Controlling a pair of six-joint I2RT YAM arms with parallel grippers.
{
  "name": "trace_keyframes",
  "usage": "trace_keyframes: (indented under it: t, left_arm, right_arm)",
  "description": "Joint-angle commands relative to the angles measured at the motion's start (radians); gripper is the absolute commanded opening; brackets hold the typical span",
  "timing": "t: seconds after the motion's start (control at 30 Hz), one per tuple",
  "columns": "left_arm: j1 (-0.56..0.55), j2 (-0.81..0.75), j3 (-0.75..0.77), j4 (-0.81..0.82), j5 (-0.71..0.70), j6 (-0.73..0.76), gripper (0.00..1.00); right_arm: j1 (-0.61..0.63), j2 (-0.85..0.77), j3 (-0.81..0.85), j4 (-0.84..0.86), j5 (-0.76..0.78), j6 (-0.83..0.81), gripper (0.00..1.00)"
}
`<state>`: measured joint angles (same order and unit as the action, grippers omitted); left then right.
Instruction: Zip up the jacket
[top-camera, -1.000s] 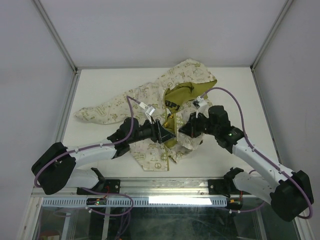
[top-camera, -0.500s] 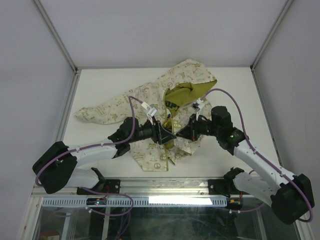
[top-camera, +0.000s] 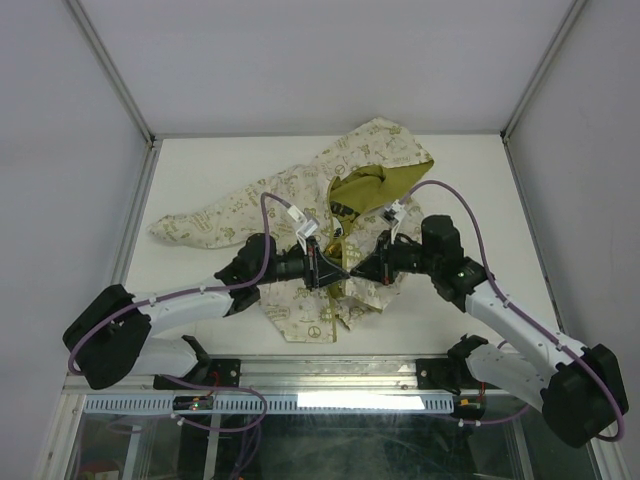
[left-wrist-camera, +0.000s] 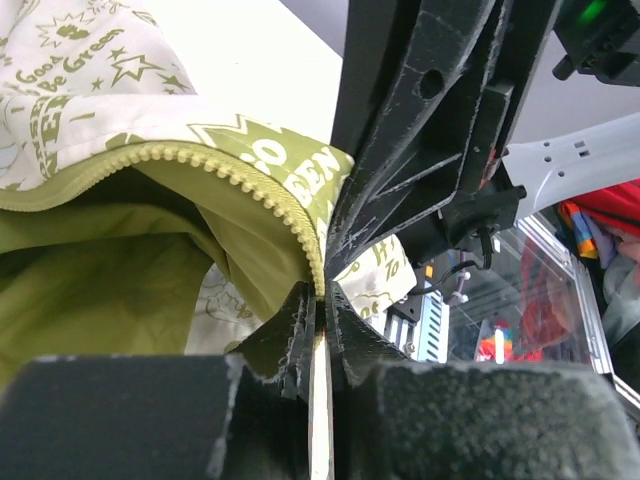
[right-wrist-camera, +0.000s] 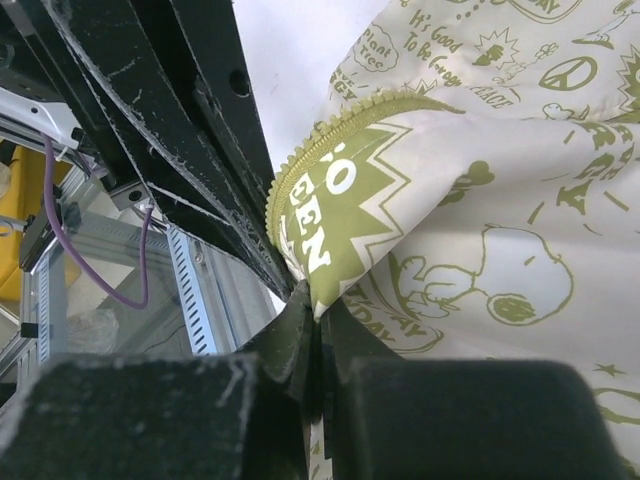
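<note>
Cream jacket (top-camera: 310, 315), front unzipped, one edge pinched.
We find left gripper (left-wrist-camera: 318, 300) and right gripper (right-wrist-camera: 318, 305) each clamped on the same toothed edge, tips nearly meeting below the hood (top-camera: 385, 150); teeth run hoodward.

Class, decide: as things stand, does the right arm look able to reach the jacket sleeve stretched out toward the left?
Probably not. The right gripper is shut on the zipper edge of the jacket, and the left arm lies between it and the sleeve.
</note>
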<state>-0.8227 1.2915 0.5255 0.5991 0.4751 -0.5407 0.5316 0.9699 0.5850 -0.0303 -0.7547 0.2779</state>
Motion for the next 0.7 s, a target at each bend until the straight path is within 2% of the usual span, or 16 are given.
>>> trace_keyframes:
  t: [0.0, 0.1, 0.3, 0.53, 0.67]
  left_arm:
    - [0.007, -0.056, 0.038, 0.024, 0.034, 0.042, 0.0]
    - [0.007, -0.083, 0.035, 0.003, -0.006, 0.025, 0.0]
    - [0.005, -0.098, 0.053, -0.097, -0.174, -0.033, 0.0]
    - [0.004, -0.091, 0.09, -0.179, -0.293, -0.094, 0.0]
    - [0.005, -0.095, 0.118, -0.228, -0.321, -0.121, 0.0]
  right_arm:
    - [-0.004, -0.012, -0.001, 0.075, 0.051, 0.001, 0.05]
    - [-0.002, -0.042, 0.0, 0.054, 0.133, 0.021, 0.18]
    - [0.037, -0.178, -0.018, -0.002, 0.34, 0.076, 0.49]
    - [0.158, -0.277, -0.037, -0.026, 0.474, 0.105, 0.61]
    - [0.2, -0.265, -0.025, -0.014, 0.368, 0.072, 0.61]
